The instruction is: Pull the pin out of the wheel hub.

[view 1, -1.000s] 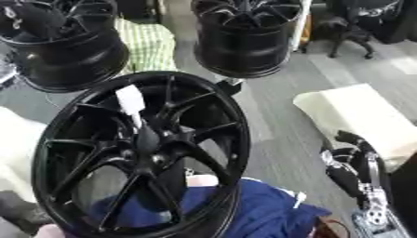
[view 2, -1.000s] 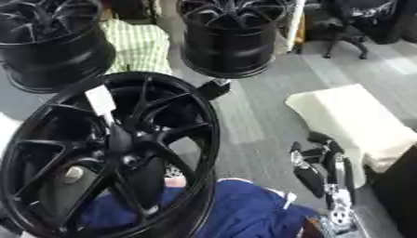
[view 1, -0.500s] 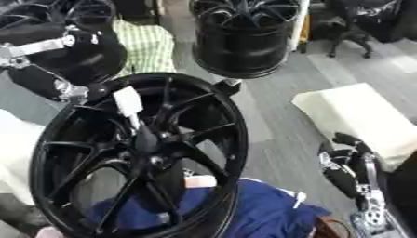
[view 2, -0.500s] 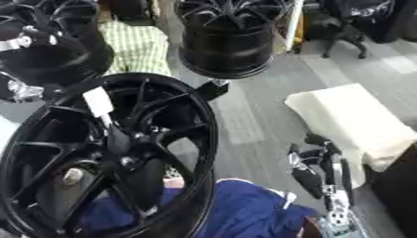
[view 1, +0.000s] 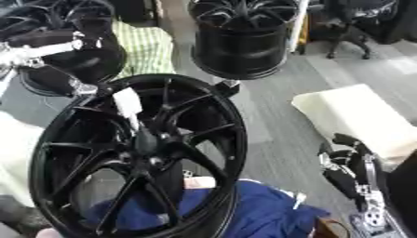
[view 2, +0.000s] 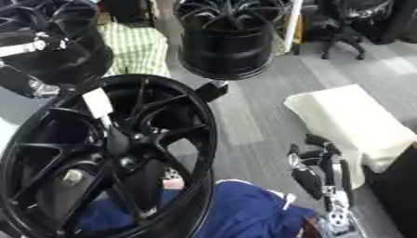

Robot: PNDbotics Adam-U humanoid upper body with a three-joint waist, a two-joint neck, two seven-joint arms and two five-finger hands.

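The approach is under way: the left hand (view 1: 32, 53) reaches in above the black wheel hub (view 1: 138, 158), fingers unclear, while the right hand (view 2: 313, 174) idles relaxed right of it; next, pinching the white-tagged pin (view 1: 134, 118) near the hub's centre.

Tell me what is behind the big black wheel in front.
Through the wheel spokes shows blue cloth and grey floor; whatever props the wheel is hidden.

Right robot hand (view 1: 348, 162) low at right, fingers relaxed; left arm (view 1: 36, 52) upper left.
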